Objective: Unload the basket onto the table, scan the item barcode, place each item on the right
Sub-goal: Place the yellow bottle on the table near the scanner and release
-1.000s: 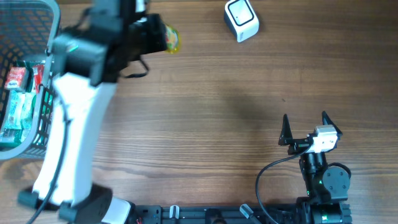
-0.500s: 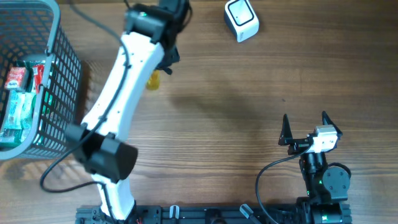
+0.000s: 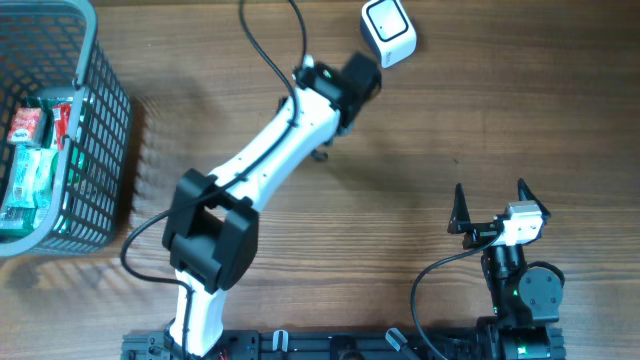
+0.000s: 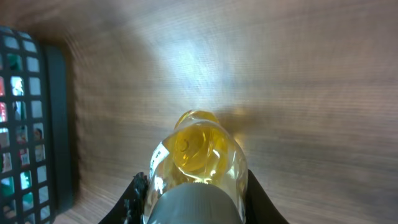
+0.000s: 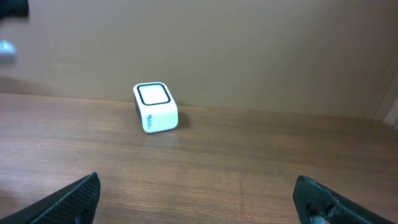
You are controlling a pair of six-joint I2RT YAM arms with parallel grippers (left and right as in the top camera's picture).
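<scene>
At the far left of the overhead view I see the grey wire basket (image 3: 104,150), cut off by the frame edge, with some red and green packets (image 3: 28,160) lying inside it. In the left wrist view the same basket (image 4: 53,118) fills the left edge, dark and a little blurred.

Next to the right, the white left arm (image 3: 270,160) rises from the lower left of the frame and reaches diagonally up to the upper middle. Its wrist end is just beside the scanner, at the scanner's lower left, and apart from it. From above the arm covers the thing it carries. In the left wrist view the left jaws are closed narrowly on the yellow bottle (image 4: 196,152), one jaw on each side. The bottle is clear and yellow and I see it end-on, in the lower middle of that frame, with the wooden desk (image 4: 305,74) behind it. Whether it touches the desk I cannot tell.

The white scanner (image 3: 388,32) sits at the top of the overhead view, right of centre. In the right wrist view it (image 5: 155,107) stands alone in the upper left, with bare desk in front of it.

At the lower right of the overhead view the right arm (image 3: 520,285) is folded by the desk edge. The right jaws are spread fully wide and hold nothing.
</scene>
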